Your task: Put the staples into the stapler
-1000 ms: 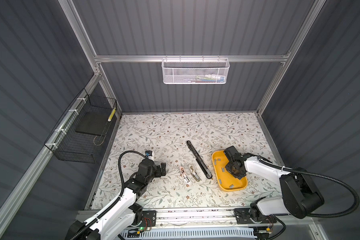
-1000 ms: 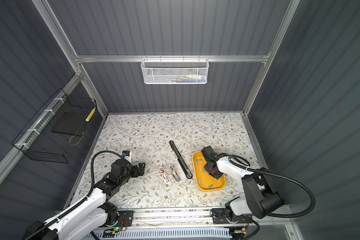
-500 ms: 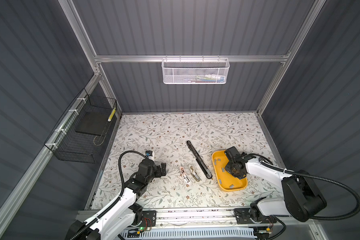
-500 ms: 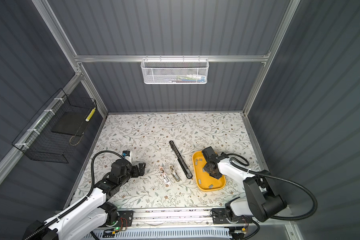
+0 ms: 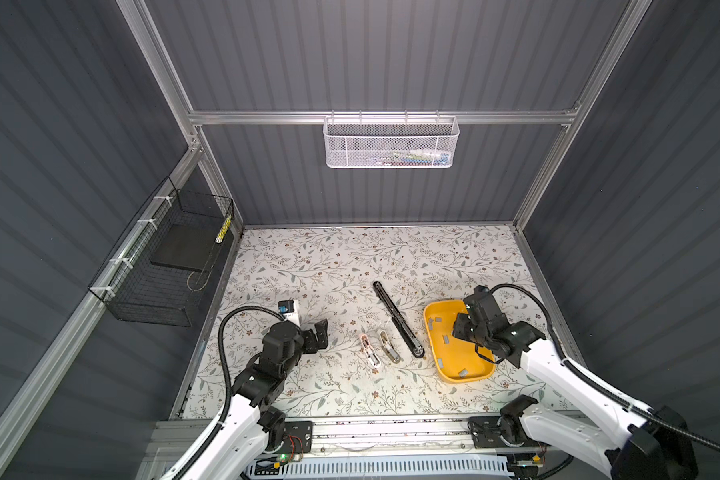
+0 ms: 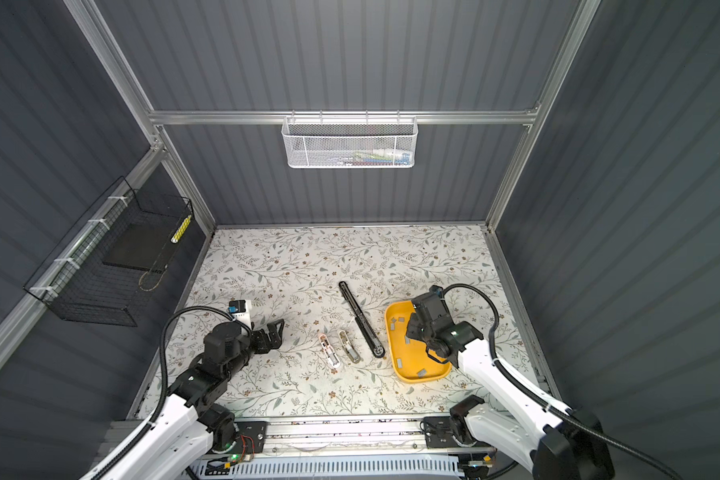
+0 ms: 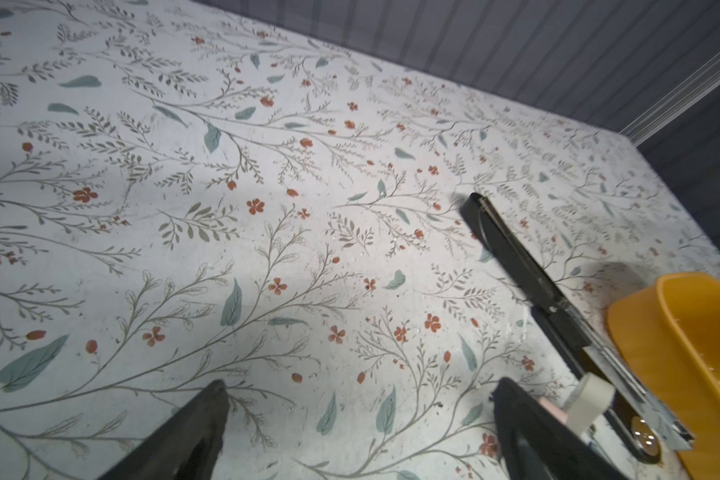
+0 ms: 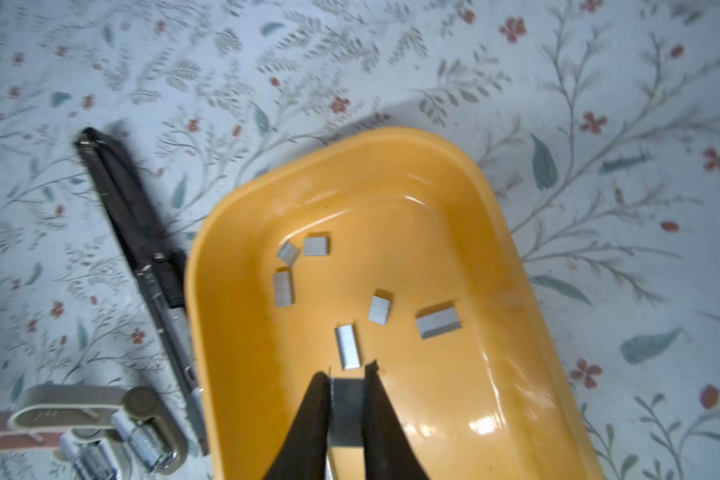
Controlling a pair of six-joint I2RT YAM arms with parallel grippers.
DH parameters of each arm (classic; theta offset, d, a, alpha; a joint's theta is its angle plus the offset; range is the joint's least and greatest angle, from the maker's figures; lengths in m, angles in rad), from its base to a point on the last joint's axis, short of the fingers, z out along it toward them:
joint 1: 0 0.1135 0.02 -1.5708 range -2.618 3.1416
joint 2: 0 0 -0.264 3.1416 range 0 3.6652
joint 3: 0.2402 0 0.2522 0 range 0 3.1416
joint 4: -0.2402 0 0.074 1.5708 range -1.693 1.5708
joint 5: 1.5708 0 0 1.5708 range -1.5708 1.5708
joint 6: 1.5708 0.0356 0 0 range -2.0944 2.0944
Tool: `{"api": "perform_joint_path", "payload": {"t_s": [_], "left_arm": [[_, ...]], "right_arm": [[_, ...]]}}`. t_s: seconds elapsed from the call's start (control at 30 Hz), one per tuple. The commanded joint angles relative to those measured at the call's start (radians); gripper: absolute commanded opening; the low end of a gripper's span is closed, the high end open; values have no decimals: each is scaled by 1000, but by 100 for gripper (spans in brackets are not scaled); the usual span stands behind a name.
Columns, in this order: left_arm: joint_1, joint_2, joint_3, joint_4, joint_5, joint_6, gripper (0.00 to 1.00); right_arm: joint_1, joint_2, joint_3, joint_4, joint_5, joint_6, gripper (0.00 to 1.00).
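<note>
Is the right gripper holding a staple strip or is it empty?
Holding one: in the right wrist view a grey strip sits clamped between the fingers of the right gripper, above the yellow tray.

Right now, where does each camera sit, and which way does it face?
Top views: high at the front, looking down on the table; both arms, left gripper and right gripper show.
Left wrist: low over the table, facing the black stapler and yellow tray; its open fingers show.
Right wrist: above the tray, looking down at staples; its fingers pinch a staple strip.
Shared: both wrist views show the black stapler and tray.
</note>
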Motion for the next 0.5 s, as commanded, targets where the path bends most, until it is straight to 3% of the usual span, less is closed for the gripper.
{"api": "perform_joint_path", "payload": {"t_s": [0.0, 0.13, 0.27, 0.47], "left_arm": [[1, -93, -27, -106, 35, -34, 100], [0, -176, -62, -74, 161, -23, 100], [0, -186, -63, -82, 180, -25, 100], [2, -113, -61, -21, 245, -4, 100]], "right_arm": [[63, -50, -69, 129, 3, -152, 19], [137, -111, -163, 250, -22, -188, 18], [189, -136, -188, 319, -130, -188, 17], [341, -27, -136, 423, -109, -173, 17]]}}
